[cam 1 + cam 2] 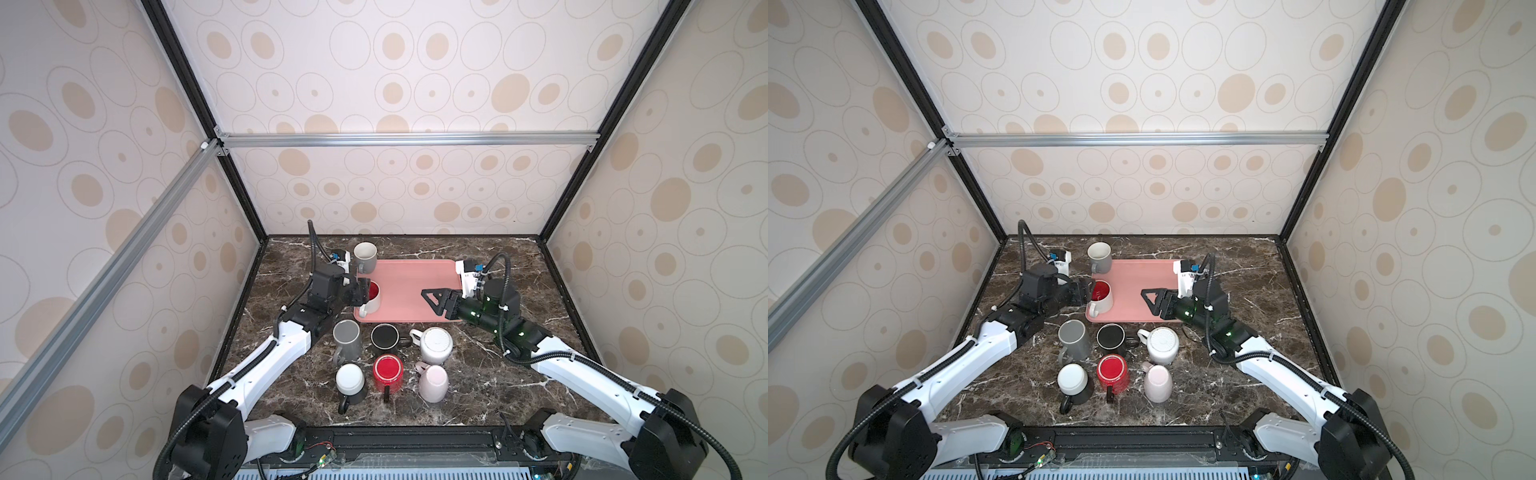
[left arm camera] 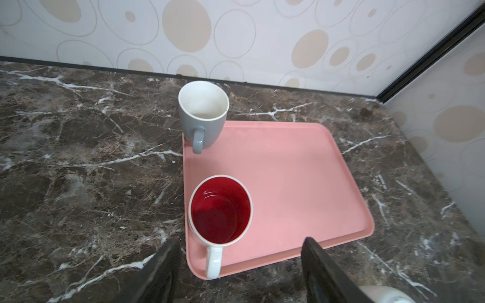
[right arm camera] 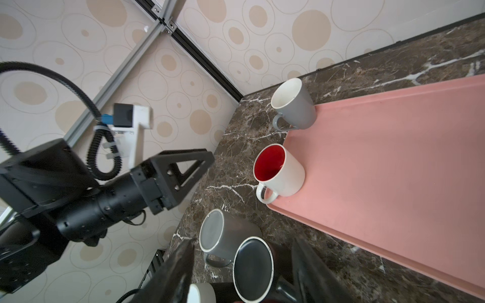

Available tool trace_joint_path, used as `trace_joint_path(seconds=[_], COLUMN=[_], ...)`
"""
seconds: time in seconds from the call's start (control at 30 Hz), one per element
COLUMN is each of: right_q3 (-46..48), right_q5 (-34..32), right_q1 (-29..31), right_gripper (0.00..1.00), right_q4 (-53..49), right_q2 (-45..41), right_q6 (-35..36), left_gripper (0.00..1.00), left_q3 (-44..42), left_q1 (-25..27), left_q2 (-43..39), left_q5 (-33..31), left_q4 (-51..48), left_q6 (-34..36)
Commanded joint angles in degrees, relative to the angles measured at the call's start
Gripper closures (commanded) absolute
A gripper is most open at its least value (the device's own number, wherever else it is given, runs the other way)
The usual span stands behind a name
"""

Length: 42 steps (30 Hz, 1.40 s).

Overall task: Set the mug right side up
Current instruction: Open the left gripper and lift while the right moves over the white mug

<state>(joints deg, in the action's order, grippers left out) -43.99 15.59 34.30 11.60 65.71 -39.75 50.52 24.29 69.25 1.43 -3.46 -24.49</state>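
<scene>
Mug (image 2: 220,210) stands upright on tray (image 2: 288,183), mouth up, handle toward robot.

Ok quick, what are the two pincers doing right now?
Left pincer: open, holding nothing.
Right pincer: open, holding nothing.

The space is closed in by three walls (image 1: 390,83) papered in pale cream, printed with beige ovals and thin rings. The corners are marked by black posts (image 1: 183,75). A silver metal bar (image 1: 407,139) is fixed across the back wall, and a second bar (image 1: 104,266) is run along the left wall from the same corner. The base is formed by a desk (image 1: 478,374) of dark brown marble veined in white, edged by a black strip (image 2: 78,64) where the walls are met. Everything is lit softly and evenly.
</scene>
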Motion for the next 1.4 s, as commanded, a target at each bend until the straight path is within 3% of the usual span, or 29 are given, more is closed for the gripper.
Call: trace_joint_path(seconds=[0.0, 0.2, 0.27, 0.67, 0.87, 1.1, 1.37], right_q3=[-0.56, -2.77, -4.49, -12.53, -18.89, -22.46, -20.58], right_q5=[1.9, 3.65, 3.8, -6.38, -16.4, -20.61, -27.95], right_q1=[-0.38, 0.12, 1.36, 12.96, 16.14, 16.29, 16.54], right_gripper=[0.38, 0.38, 0.38, 0.4, 0.4, 0.39, 0.35], right_q4=[-5.0, -12.39, -16.36, -33.27, -40.63, -45.23, -49.43], right_q2=[1.06, 3.84, 5.07, 13.62, 20.0, 24.46, 22.67], right_q6=[2.91, 8.76, 12.47, 29.34, 35.66, 34.45, 31.64], left_gripper=[0.23, 0.11, 0.01, 0.01, 0.01, 0.01, 0.01], left_q3=[-1.74, -6.15, -7.6, -18.03, -18.12, -18.18, -18.09], left_q1=[0.23, 0.23, 0.22, 0.22, 0.21, 0.12, 0.16], left_q2=[-3.98, -8.46, -9.01, -13.18, -13.83, -14.39, -13.88], left_q5=[1.97, 5.57, 7.44, 10.7, 10.57, 9.34, 10.59], left_q4=[4.93, 14.13, 16.73, 31.5, 31.28, 30.01, 30.45], left_q6=[-2.65, -5.31, -6.35, -10.32, -10.18, -9.96, -10.74])
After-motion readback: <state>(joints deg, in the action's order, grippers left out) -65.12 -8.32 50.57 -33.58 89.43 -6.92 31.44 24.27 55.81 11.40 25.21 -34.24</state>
